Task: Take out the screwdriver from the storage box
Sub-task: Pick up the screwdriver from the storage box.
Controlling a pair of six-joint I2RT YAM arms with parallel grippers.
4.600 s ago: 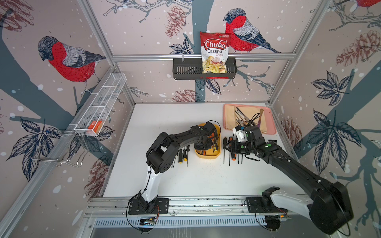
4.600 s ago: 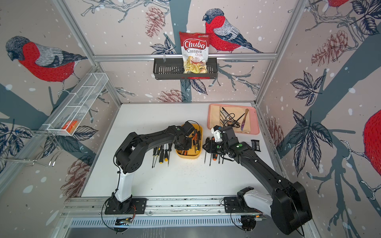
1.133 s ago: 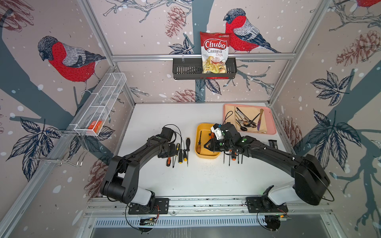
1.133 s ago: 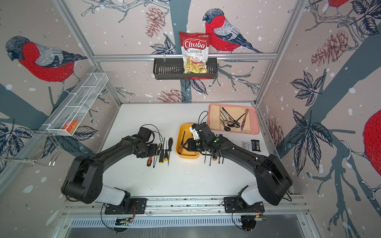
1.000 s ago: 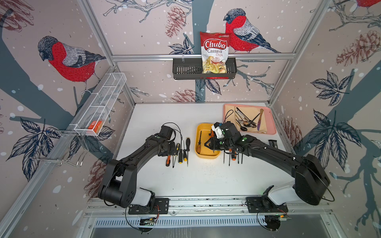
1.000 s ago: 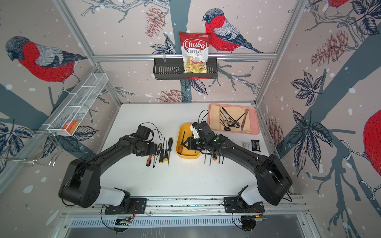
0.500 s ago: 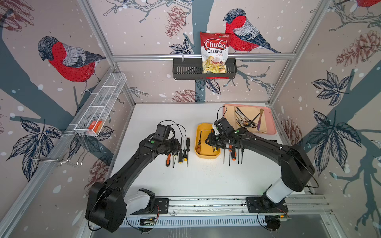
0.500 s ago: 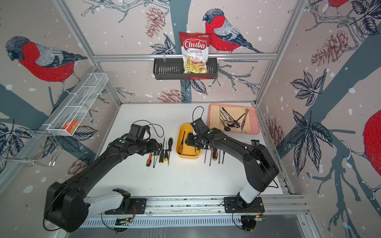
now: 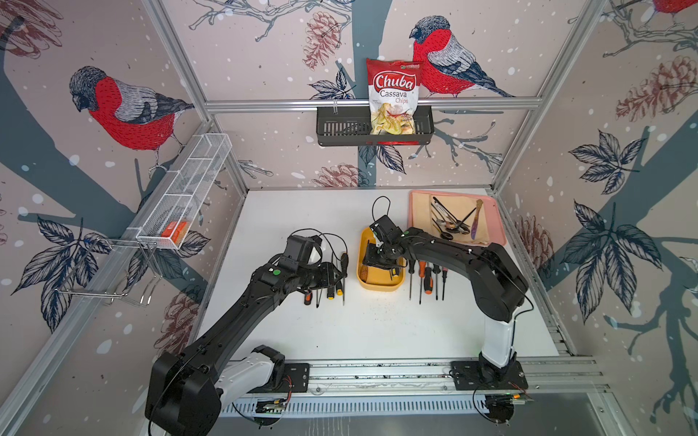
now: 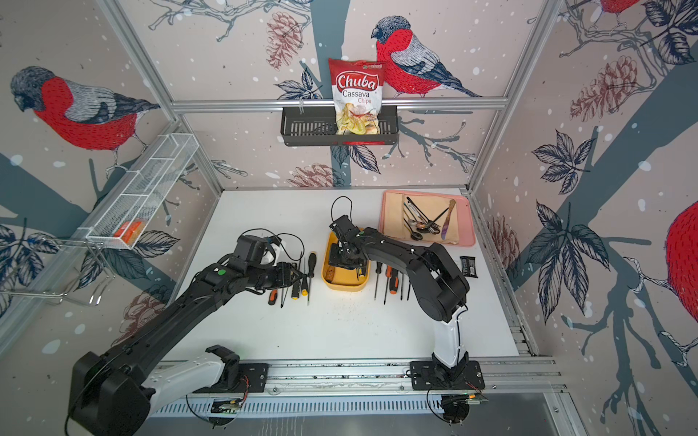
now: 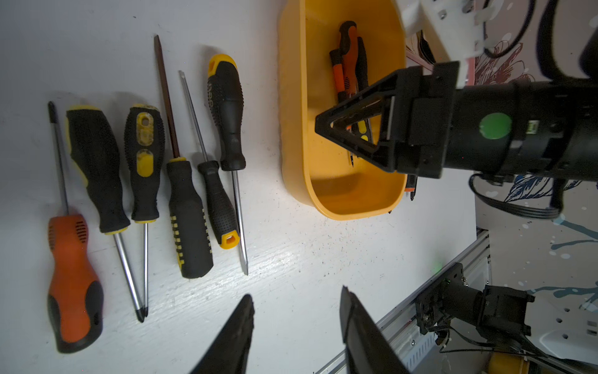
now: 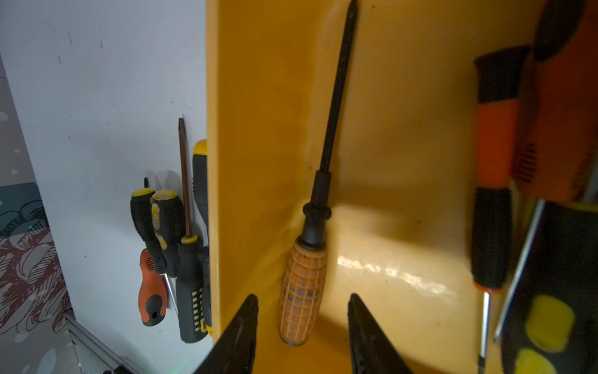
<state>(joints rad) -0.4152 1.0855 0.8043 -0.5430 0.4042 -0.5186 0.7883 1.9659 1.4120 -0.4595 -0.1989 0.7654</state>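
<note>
The yellow storage box [image 9: 381, 288] [image 10: 344, 285] lies mid-table. A screwdriver [image 12: 304, 291] with a see-through orange gridded handle and black shaft rests on its floor by one long wall, its handle [image 9: 363, 272] also visible from a top view. My right gripper [image 12: 303, 299] [image 9: 372, 260] hangs open inside the box, one finger on each side of that handle, not touching it. More orange-and-black screwdrivers [image 12: 492, 162] [image 11: 348, 58] lie along the opposite wall. My left gripper [image 11: 297, 296] [image 9: 332, 275] is open and empty over the row of screwdrivers beside the box.
Several screwdrivers [image 9: 325, 290] [image 11: 145, 181] lie in a row left of the box, and another row [image 9: 426, 275] lies right of it. A pink tray [image 9: 494, 234] with cutlery sits back right. A small black packet [image 10: 468, 266] lies near the right wall.
Both grippers have opened wider. My right gripper has shifted left, deeper over the box. The left arm has lifted its elbow and its gripper has moved left, away from the box.
</note>
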